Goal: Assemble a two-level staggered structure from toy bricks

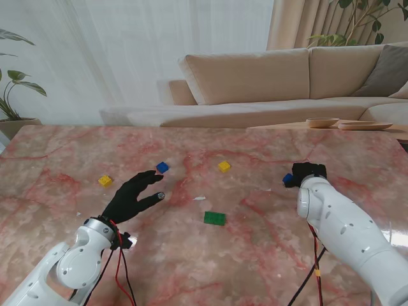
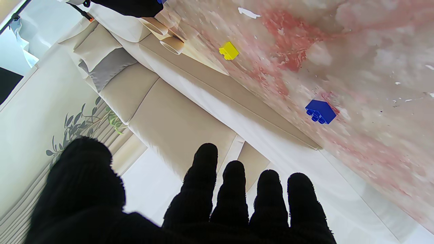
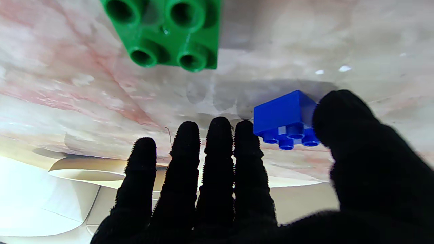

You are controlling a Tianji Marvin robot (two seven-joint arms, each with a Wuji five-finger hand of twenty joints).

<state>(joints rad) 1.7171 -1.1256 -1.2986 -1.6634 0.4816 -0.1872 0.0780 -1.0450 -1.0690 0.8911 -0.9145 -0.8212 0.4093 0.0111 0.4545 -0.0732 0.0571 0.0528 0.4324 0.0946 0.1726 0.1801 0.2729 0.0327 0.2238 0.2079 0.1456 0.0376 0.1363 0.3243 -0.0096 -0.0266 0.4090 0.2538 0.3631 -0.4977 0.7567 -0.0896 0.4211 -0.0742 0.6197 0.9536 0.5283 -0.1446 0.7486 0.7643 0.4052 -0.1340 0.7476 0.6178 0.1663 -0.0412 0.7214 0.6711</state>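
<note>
Bricks lie scattered on the counter (image 1: 57, 255), nothing stacked yet: judged the pick-up step. Nearest, green brick (image 1: 214, 218) at centre. Left hand (image 1: 134, 194) spread wide, empty, blue brick (image 1: 162, 167) at its 1 o'clock. Right hand (image 1: 308, 172) closes thumb and forefinger on a second blue brick (image 3: 286, 119), seemingly pinched. Farther: yellow bricks (image 1: 105, 181) and (image 1: 224, 166). Next: lift cleanly, carry to a base brick, offset the studs.

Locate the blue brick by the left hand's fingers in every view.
Stand view: blue brick just beyond the left hand's fingertips.
Left wrist: beyond the fingers.
Right wrist: not in it; that is a second blue brick.
Landmark: the yellow brick to its right.
</note>
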